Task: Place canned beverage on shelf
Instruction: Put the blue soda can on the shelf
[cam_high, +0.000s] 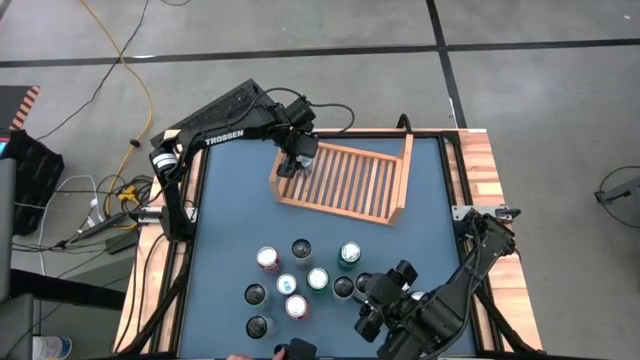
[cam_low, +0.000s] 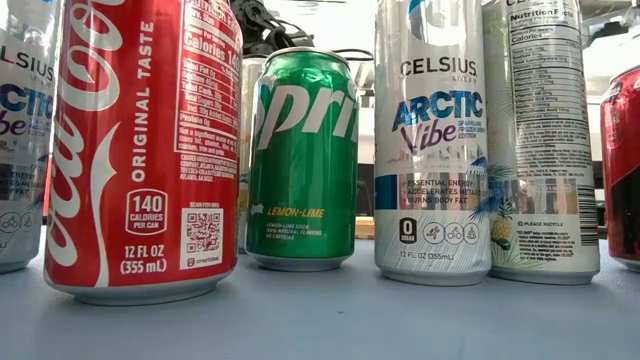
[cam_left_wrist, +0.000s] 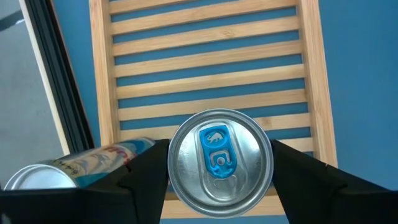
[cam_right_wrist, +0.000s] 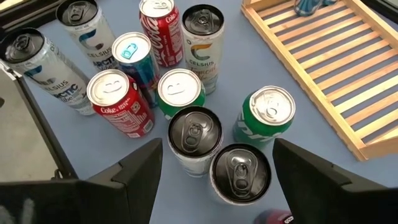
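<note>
The wooden shelf (cam_high: 350, 185) lies at the table's far middle; it also shows in the left wrist view (cam_left_wrist: 99, 62) and the right wrist view (cam_right_wrist: 323, 56). My left gripper (cam_high: 297, 155) is over the shelf's left end, shut on a silver-topped can with a blue tab (cam_left_wrist: 219, 163). A second pale can (cam_left_wrist: 68, 171) shows close beside it at the shelf's edge. Several cans (cam_high: 295, 285) stand in a cluster near the table's front. My right gripper (cam_right_wrist: 214, 180) hovers open above the right side of that cluster, touching nothing. My left gripper pinches the can between its two fingers, one on each opposite side of the wall just below the top rim (cam_left_wrist: 173, 158). The fingers come from above, pointing down. The can is upright, its top up. The can itself hides whether its base rests on the slats.
The cluster holds red Coca-Cola cans (cam_right_wrist: 118, 102), green Sprite cans (cam_right_wrist: 267, 115), tall Celsius cans (cam_right_wrist: 202, 37) and two black-topped cans (cam_right_wrist: 239, 171). The low view shows them standing upright (cam_low: 303, 160). Most of the shelf's slats are bare. Wooden side rails (cam_high: 490, 190) border the blue table.
</note>
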